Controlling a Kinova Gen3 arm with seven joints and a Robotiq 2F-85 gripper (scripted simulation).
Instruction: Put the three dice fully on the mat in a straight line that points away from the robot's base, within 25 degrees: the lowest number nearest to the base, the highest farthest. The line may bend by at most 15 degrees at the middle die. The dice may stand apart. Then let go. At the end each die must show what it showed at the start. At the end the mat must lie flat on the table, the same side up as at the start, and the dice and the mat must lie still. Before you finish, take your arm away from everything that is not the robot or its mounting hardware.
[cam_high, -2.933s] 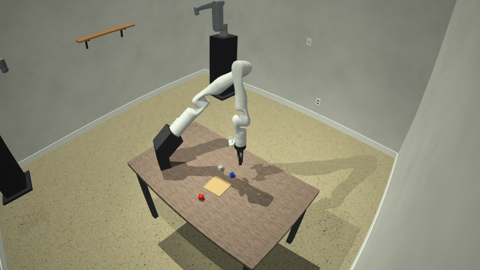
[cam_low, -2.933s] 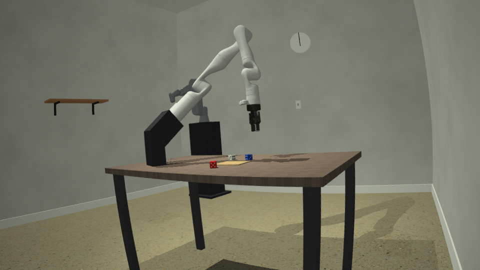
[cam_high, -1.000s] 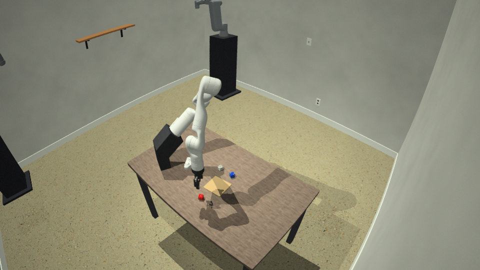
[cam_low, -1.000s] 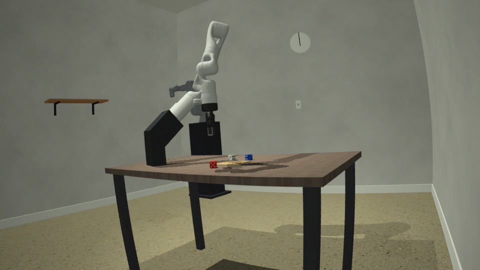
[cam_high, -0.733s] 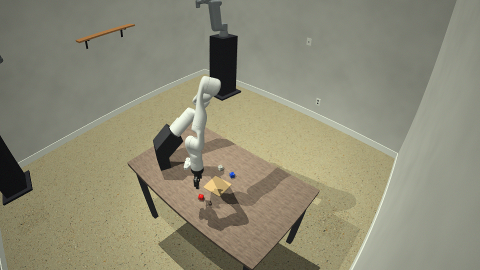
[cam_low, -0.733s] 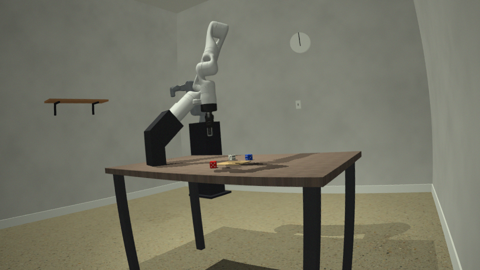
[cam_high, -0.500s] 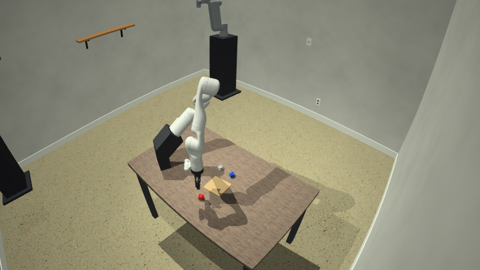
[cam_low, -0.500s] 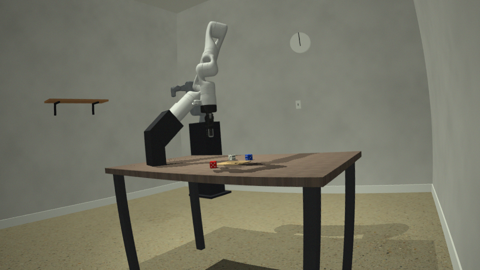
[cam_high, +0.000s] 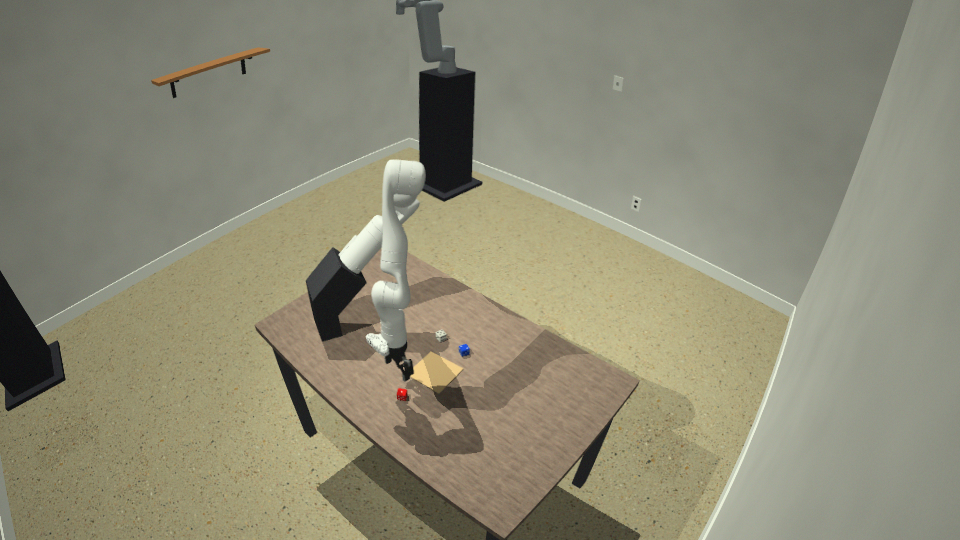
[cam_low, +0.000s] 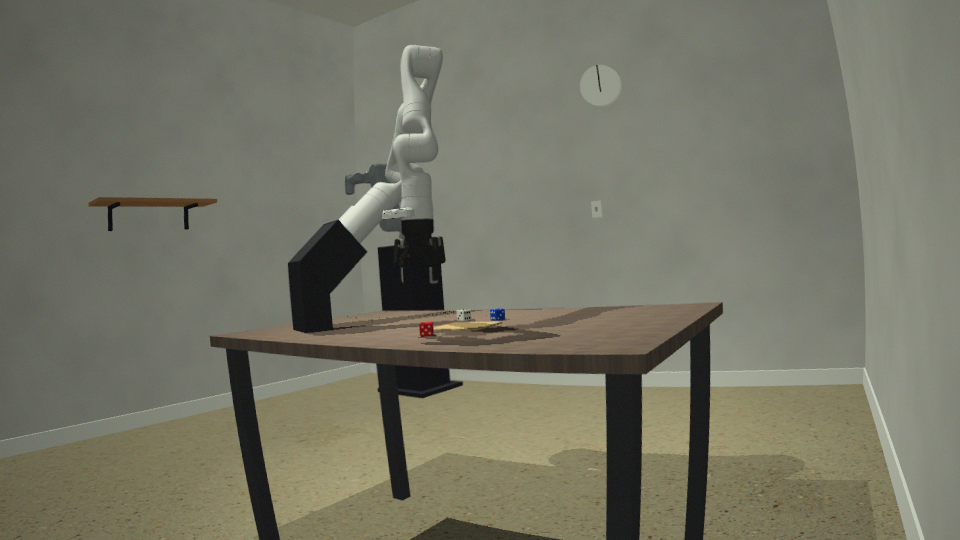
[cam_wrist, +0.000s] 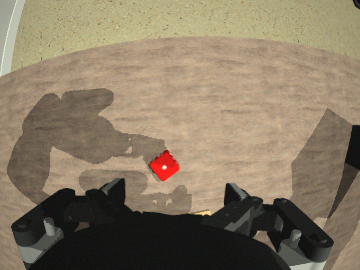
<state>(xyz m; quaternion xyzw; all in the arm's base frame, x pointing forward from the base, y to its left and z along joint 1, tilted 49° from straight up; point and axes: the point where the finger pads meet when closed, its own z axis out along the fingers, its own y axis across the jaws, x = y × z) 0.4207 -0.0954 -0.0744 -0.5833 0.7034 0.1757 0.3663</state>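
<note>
Surface: a brown wood-grain table (cam_high: 550, 429) on dark legs, standing on a speckled tan floor (cam_high: 167, 416). Grey walls enclose the room. A wooden shelf (cam_high: 211, 65) hangs on one wall, and a round clock (cam_low: 600, 84) on another. A second arm on a black pedestal (cam_high: 446, 130) stands in the far corner.

The tan mat (cam_high: 439, 373) lies flat near the table's middle. All three dice rest on bare wood, none on the mat. In the top view the white die (cam_high: 441, 335) sits at 12 o'clock of the mat, the blue die (cam_high: 463, 349) at about 1 o'clock, and the red die (cam_high: 402, 394) at about 8 o'clock.

The gripper (cam_high: 404, 368) hangs above the table, pointing down, beside the mat's 9 o'clock corner. Its fingers are spread to full width with nothing between them. The red die lies at 6 o'clock of the gripper in the top view, apart from it and lower.

View differences: the wrist view shows only the red die (cam_wrist: 164, 166), turned corner-on, between and just beyond the two finger assemblies, with a sliver of mat at the gripper body's edge. The exterior view shows the clear height gap between gripper (cam_low: 419, 272) and table, which the top view does not. Die faces are too small to read in the top and exterior views, but the wrist view shows a single pip on the red die's upward face.
</note>
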